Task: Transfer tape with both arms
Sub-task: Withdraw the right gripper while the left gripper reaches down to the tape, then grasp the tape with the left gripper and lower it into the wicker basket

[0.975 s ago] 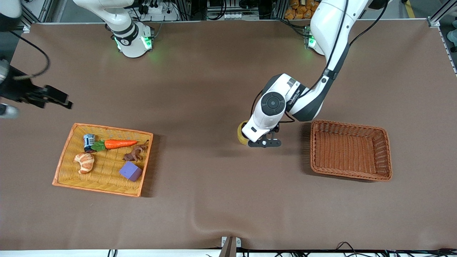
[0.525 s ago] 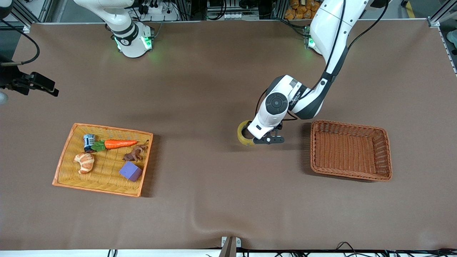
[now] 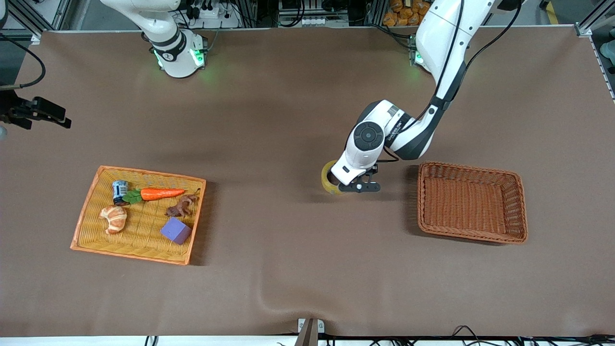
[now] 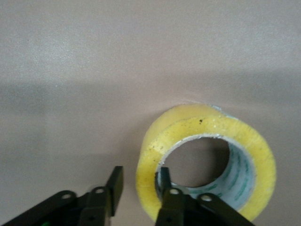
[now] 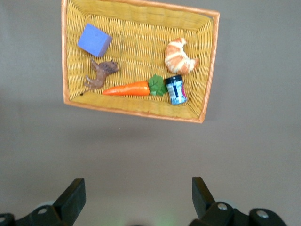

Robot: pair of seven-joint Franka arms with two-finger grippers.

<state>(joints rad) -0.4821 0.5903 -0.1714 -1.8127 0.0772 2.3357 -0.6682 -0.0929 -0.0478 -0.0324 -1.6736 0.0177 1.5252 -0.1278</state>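
Left end effector [image 4: 138,188] is down at the desk [image 3: 288,120] mid-span, fingers [image 4: 115,183] narrowing around the wall of the tape [image 4: 207,160]: one finger outside the roll, the other inside the core, the outer one still clear of the yellow wall. Tape [image 3: 330,178] lies flat on the desk, ring hole facing up; most of the ring sticks out past the fingers, toward the right arm's end in the front view. Left end effector [image 3: 358,187] sits just beside the tape, between it and the brown wicker basket [image 3: 471,202], which is near, toward the left arm's end.

Right end effector [image 5: 136,195] is up in the air, waiting, fingers spread wide, holding nothing, over the desk's edge at the right arm's end [image 3: 43,115]. Its wrist view looks down on the yellow tray basket [image 5: 70,56] with purple block [image 5: 94,40], brown toy animal [image 5: 101,73], carrot [image 5: 129,88], small can [image 5: 176,89] and croissant [image 5: 179,56] inside. Tape is well apart from that tray.
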